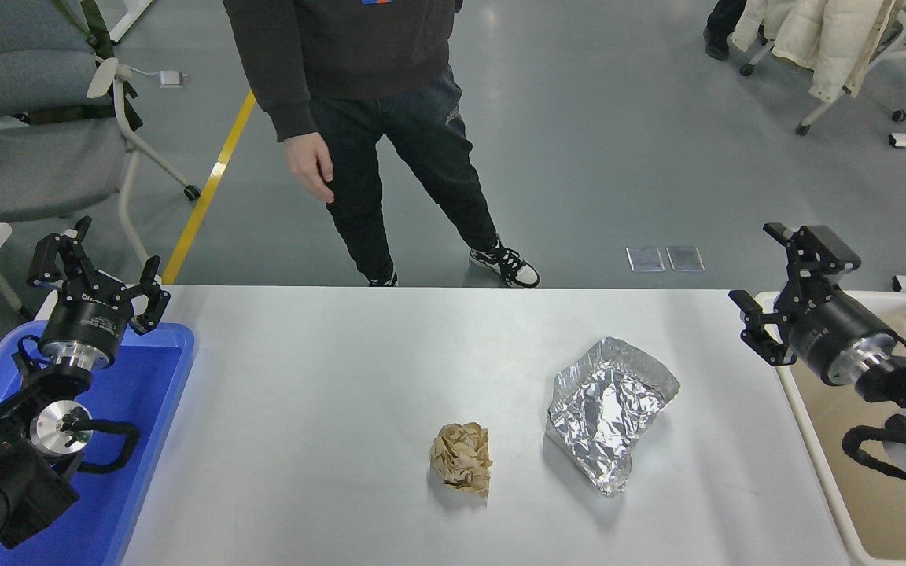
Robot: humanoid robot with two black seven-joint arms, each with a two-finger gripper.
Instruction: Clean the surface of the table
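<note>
Silver foil: a crumpled sheet of aluminium foil [609,413] lies on the right half of the smooth white rectangular table surface [327,393], its long axis running from the far right toward the near side.
Brown paper: a crumpled ball of tan paper [462,458] sits just left of the foil, apart from it and nearer the camera.
Key relation: the foil lies left of and nearer the camera than the right black gripper [767,295], which hangs over the table's far right edge; this arm looks the nearer one for either scrap.
Right gripper state: fingers spread apart, holding nothing.
Left gripper [99,271]: parked at the lower left over the blue plastic tray [146,440], fingers apart, empty.
Bins: a beige plastic bin [815,440] stands just beside the table's right edge.
Room: grey floor, a yellow line, wheeled chairs; a person [359,94] stands at the far side.
</note>
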